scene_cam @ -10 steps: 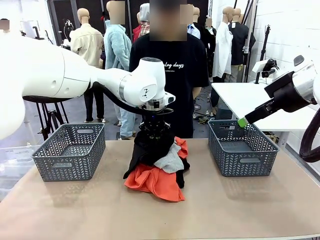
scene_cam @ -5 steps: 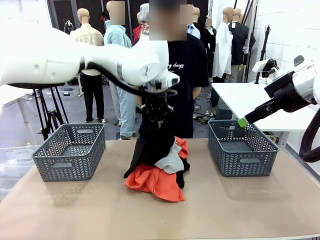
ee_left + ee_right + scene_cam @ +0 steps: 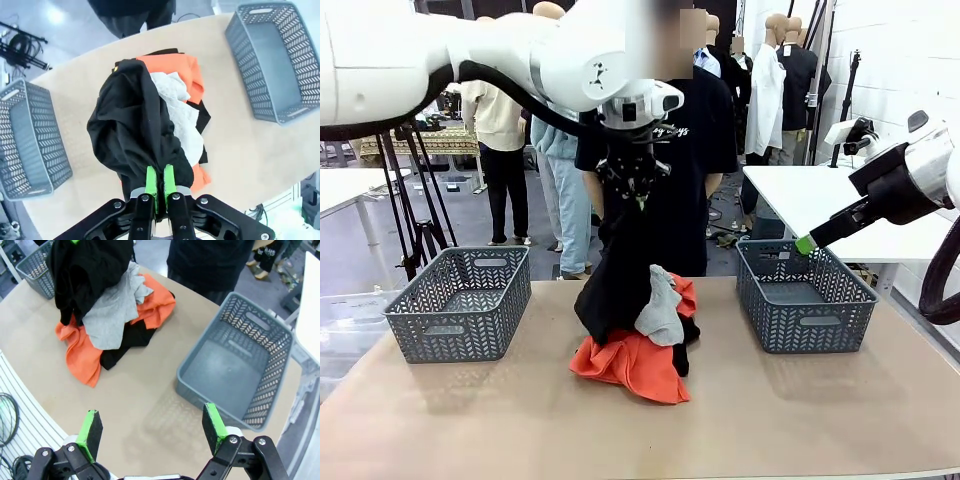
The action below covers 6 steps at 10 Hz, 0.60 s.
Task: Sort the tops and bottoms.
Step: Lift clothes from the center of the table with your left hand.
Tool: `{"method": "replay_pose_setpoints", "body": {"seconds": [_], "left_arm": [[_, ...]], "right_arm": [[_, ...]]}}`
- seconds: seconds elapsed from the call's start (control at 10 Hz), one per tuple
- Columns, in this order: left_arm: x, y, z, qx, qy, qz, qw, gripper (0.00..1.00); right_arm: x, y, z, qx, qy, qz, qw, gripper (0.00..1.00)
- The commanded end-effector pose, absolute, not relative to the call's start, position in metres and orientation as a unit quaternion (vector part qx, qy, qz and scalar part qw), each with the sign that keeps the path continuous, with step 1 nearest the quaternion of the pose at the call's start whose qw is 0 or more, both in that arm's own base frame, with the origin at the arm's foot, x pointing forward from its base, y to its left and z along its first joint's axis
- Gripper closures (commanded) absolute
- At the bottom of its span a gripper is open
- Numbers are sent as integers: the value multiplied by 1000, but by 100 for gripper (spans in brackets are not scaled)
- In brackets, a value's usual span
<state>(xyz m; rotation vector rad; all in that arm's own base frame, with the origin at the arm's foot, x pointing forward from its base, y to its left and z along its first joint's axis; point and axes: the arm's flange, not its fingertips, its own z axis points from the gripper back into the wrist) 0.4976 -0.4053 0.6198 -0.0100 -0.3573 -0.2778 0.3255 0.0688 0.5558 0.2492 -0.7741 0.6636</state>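
High over the table's middle, my left gripper (image 3: 638, 198) is shut on a black bottom (image 3: 618, 280), which hangs from it in a long fold down to the pile. In the left wrist view the closed green fingertips (image 3: 151, 181) pinch that black cloth (image 3: 132, 125). A light grey top (image 3: 663, 310) clings to the hanging cloth's right side. Below lies the orange-red top (image 3: 628, 365), with more black cloth (image 3: 682, 357) under it. My right gripper (image 3: 806, 244) hovers open above the right basket, and its green pads (image 3: 91, 432) stand wide apart with nothing between them.
A grey basket (image 3: 458, 318) stands at the table's left and another (image 3: 805, 325) at the right, both with nothing in them. A person in a black printed T-shirt (image 3: 695, 170) stands behind the pile at the far edge. Bare tabletop lies in front of the pile.
My left gripper has risen well above the pile, drawing the black bottom up with it. The grey top has been dragged up a little. The right arm has stayed still.
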Motion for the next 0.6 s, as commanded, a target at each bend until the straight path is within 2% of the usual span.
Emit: {"method": "replay_pose_setpoints", "body": {"seconds": [0.0,0.2,0.5], "left_arm": [[486,-406,637,7,-202,-172,964,100],[473,-403,658,1,-216,-197,956,100],[471,-398,660,-8,-220,-192,956,100]], "right_arm": [[326,69,554,128,-366,319,865,0],[326,69,554,128,-366,319,865,0],[326,69,554,128,-366,319,865,0]]}}
